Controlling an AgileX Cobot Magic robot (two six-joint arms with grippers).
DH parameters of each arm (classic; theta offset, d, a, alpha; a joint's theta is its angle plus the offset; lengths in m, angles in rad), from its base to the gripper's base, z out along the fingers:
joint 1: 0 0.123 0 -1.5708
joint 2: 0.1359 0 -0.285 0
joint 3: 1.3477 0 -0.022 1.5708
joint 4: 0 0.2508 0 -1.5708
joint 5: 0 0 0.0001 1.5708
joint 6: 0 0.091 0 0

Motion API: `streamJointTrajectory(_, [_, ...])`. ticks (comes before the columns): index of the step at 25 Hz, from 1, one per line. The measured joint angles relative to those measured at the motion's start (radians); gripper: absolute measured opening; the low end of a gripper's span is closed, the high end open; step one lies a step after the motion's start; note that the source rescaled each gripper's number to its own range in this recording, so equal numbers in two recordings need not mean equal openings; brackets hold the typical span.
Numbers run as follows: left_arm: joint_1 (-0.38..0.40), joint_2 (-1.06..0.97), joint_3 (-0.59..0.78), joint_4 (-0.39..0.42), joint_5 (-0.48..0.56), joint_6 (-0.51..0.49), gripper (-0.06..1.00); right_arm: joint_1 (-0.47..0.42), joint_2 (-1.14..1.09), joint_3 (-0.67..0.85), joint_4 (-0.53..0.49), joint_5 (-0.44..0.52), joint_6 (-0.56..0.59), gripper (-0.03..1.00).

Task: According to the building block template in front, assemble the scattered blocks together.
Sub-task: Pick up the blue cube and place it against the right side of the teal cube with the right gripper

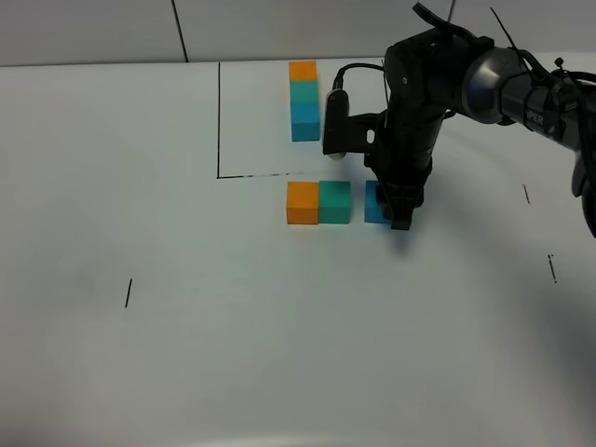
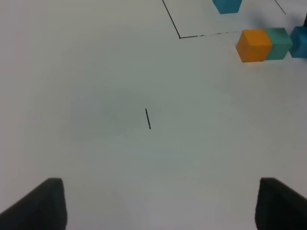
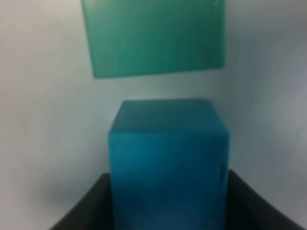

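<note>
The template (image 1: 304, 101) is a column of orange, green and blue blocks at the back, inside a black outline. In front of it, an orange block (image 1: 303, 202) and a green block (image 1: 334, 202) sit side by side and touching. A blue block (image 1: 375, 203) rests on the table a small gap to the right of the green one. My right gripper (image 1: 399, 214) is down over the blue block (image 3: 167, 153), with a finger against each side. The green block (image 3: 153, 36) lies just beyond it. My left gripper (image 2: 156, 206) is open and empty over bare table, with the blocks (image 2: 263, 44) far off.
A black L-shaped line (image 1: 220, 140) marks the template area. Short black tick marks (image 1: 128, 292) lie on the white table at the left and right (image 1: 552, 268). A cable and camera module (image 1: 335, 121) hang on the right arm near the template.
</note>
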Motion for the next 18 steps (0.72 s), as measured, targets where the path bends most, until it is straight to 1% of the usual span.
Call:
streamJointTrajectory(9, [0.000, 0.000, 0.000, 0.000, 0.000, 0.000, 0.78, 0.009, 0.001, 0.000, 0.030, -0.018, -0.015, 0.02])
streamJointTrajectory(18, [0.000, 0.000, 0.000, 0.000, 0.000, 0.000, 0.78, 0.009, 0.001, 0.000, 0.033, -0.028, -0.027, 0.02])
